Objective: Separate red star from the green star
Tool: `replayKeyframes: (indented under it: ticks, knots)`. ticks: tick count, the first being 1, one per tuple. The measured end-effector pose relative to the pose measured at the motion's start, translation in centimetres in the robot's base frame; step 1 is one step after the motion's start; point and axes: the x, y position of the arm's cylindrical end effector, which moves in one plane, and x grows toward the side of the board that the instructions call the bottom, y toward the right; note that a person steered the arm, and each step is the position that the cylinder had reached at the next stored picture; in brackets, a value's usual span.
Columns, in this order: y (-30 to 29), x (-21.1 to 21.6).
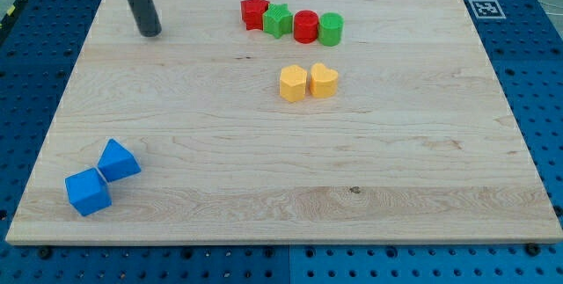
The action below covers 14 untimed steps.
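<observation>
The red star (254,11) lies near the view's top, touching the green star (278,20) on its right. A red cylinder (305,26) and a green cylinder (331,29) continue the row to the right. My tip (150,32) is at the view's upper left, well to the left of the red star and apart from every block.
A yellow hexagon block (293,83) and a yellow heart block (324,81) sit together below the row. Two blue blocks (88,191) (117,160) sit at the view's lower left. The wooden board (264,187) lies on a blue pegboard; a marker tag (484,8) is at the upper right.
</observation>
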Motion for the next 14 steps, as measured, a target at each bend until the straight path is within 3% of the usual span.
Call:
replayKeyframes:
  ticks: [3,6,9,14]
  knots:
    - [4.2,-4.7]
    - [4.8,-7.8]
    - [11.2,-8.2]
    - [12.0,-6.0]
